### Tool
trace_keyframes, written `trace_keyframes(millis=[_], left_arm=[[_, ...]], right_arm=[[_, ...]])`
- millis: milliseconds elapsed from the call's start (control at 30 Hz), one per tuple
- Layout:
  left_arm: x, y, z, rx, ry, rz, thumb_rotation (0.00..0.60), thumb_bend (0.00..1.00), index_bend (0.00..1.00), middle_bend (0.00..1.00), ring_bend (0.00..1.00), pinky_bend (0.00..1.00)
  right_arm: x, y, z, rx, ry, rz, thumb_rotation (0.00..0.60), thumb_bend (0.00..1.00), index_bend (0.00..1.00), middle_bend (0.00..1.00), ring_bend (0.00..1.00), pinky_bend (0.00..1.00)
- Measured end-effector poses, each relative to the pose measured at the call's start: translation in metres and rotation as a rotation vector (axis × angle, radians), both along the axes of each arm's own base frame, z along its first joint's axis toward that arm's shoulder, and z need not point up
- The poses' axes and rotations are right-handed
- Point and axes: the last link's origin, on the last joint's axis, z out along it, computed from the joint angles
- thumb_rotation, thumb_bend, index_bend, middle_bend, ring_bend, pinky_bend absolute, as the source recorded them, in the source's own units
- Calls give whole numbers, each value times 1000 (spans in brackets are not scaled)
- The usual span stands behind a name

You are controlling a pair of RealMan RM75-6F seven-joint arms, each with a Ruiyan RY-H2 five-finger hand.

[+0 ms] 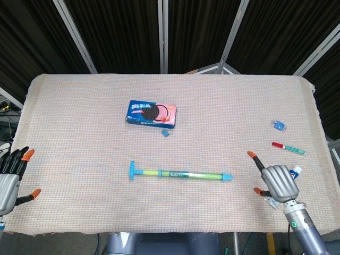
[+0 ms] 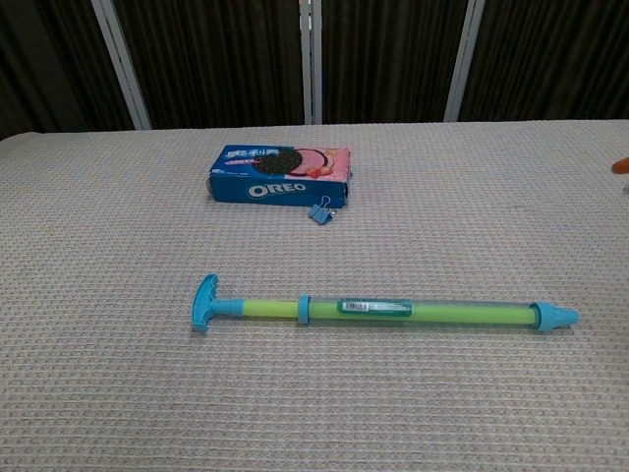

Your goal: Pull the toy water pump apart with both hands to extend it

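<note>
While both robot hands hang empty with fingers spread, left robot hand (image 1: pixel 9 178), right robot hand (image 1: pixel 277 182), our toy water pump (image 1: pixel 180 173) waits untouched.
Looks like light, stiff, slick plastic; we'd grab the T-handle (image 2: pixel 204 302) and clear barrel (image 2: pixel 442 312).

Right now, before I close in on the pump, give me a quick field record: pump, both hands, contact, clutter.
pump: toy water pump lies flat near the front middle of the table, T-handle to the left, nozzle to the right
left hand: left hand at the front left table edge, fingers apart, holding nothing
right hand: right hand right of the nozzle, holding nothing
contact: neither hand touches the pump
clutter: Oreo box, binder clip, red and green marker
</note>
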Motion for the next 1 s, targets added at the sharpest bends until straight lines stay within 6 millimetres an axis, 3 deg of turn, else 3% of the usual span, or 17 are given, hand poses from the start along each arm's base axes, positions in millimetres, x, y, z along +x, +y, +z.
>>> trace_keyframes(millis=[267,567,767,1000], left_arm=[[-8,11,-10,-22,31,43,600,0,0,0,0,0],[-13,16,-16,-37,49,65,600,0,0,0,0,0],[-15,18,-18,-42,58,75,600,0,0,0,0,0],[-14,17,-19,-46,61,73,600,0,0,0,0,0]], right_arm=[[24,-35,-55,242,-88,-94,600,65,231,1000,1000,1000],[59,-51,-110,320,-146,-121,600,167,277,1000,1000,1000],[73,-55,-128,300,-135,-99,600,201,313,1000,1000,1000],[75,-58,-138,260,-104,-66,600,203,349,1000,1000,1000]])
